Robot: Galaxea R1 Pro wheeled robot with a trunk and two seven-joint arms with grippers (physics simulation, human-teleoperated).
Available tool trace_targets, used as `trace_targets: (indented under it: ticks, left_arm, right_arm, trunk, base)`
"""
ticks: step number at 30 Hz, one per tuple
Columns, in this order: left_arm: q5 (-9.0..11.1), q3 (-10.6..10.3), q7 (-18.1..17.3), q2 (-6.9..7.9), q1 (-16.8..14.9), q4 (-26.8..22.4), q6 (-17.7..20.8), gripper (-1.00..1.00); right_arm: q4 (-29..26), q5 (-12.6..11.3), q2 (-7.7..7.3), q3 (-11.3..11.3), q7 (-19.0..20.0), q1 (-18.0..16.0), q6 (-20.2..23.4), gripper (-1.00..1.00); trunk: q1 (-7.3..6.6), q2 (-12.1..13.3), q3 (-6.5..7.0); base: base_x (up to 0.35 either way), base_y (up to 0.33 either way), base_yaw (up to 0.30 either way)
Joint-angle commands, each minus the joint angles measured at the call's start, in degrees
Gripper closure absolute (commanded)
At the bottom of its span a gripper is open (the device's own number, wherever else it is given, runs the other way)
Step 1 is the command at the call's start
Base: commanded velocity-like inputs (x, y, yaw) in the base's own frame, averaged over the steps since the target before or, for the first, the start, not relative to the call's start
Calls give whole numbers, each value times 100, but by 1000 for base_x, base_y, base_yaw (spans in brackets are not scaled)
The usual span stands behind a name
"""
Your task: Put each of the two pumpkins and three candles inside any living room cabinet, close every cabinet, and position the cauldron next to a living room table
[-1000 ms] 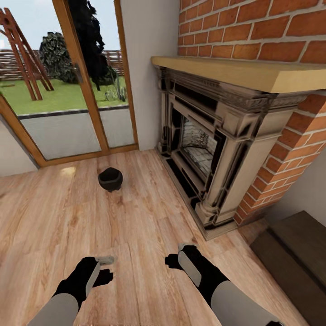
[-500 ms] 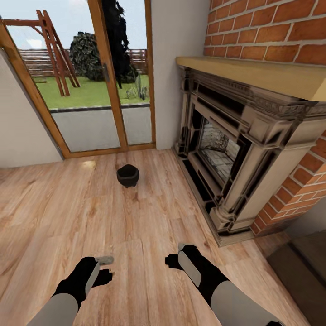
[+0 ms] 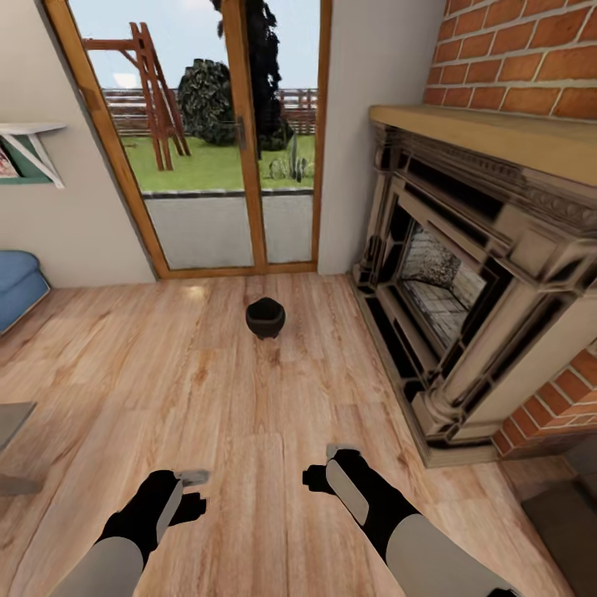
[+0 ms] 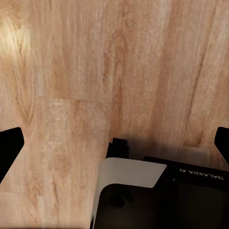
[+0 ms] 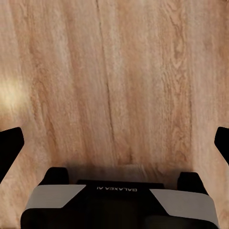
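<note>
- cauldron (image 3: 265, 317) is sitting upright on the wood floor (image 3: 124, 373), mouth up; it's mid-room, straight ahead of the robot, well apart from both arms; nothing is touching it
- it's standing in front of the glass doors (image 3: 224, 141), w/ the fireplace (image 3: 464, 282) off to its right, clear of the hearth edge
- left gripper (image 3: 192, 489) is hanging low over bare floor, near the bottom of the head view; in the left wrist view its dark fingertips (image 4: 10, 148) are showing at opposite edges w/ plain floorboards between, so it's spread wide & carrying nothing
- right gripper (image 3: 325, 466) is hanging likewise, beside the left, apart from it; in the right wrist view its fingertips (image 5: 10, 145) are sitting at opposite edges too; spread wide, nothing held
- brick wall (image 3: 531, 58) is rising above a pale wood mantel (image 3: 497, 137); firebox is looking dark w/ pale stone inside
- a blue seat (image 3: 18, 286) is peeking in at the left edge by the wall; a white shelf bracket (image 3: 33, 149) is showing above it
- a grey slab corner (image 3: 12, 419) is poking in low at the left edge; can't tell what it belongs to
- a dark flat surface (image 3: 572, 514) is cutting into the bottom right corner; can't tell what it is
- outside: lawn, dark bushes, a red-brown wooden frame & a fence are showing through the glass
</note>
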Motion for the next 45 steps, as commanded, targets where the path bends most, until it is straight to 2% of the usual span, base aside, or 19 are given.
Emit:
trace_targets:
  ticks: [1, 12, 22, 32, 45]
  left_arm:
    - [-3, 0, 0, -2, 0, 0, -1, -100]
    - [15, 3, -32, -8, 0, 0, 125, -100]
    - [12, 1, -46, -2, 3, 1, 89, -100]
    - [8, 0, -53, 0, 4, 0, 66, -100]
    - [12, 6, -54, 24, 5, 0, 83, -100]
  right_arm:
    - [2, -2, 0, 0, -2, 0, 0, -100]
    - [213, 2, 0, 7, -5, 0, -32, -100]
    - [220, 13, 0, -5, 39, 0, -73, -100]
    - [220, 8, 0, -5, 73, 0, -71, -100]
    - [220, 14, 0, 9, 49, 0, -124, -100]
  trunk:
    - [0, 0, 0]
    - [0, 0, 46]
    - [0, 0, 100]
    - [0, 0, 116]
    - [0, 0, 229]
  base:
    - [0, 0, 284]
    - [0, 0, 265]
    - [0, -37, 198]
    - [1, -99, -94]
    - [126, 86, -44]
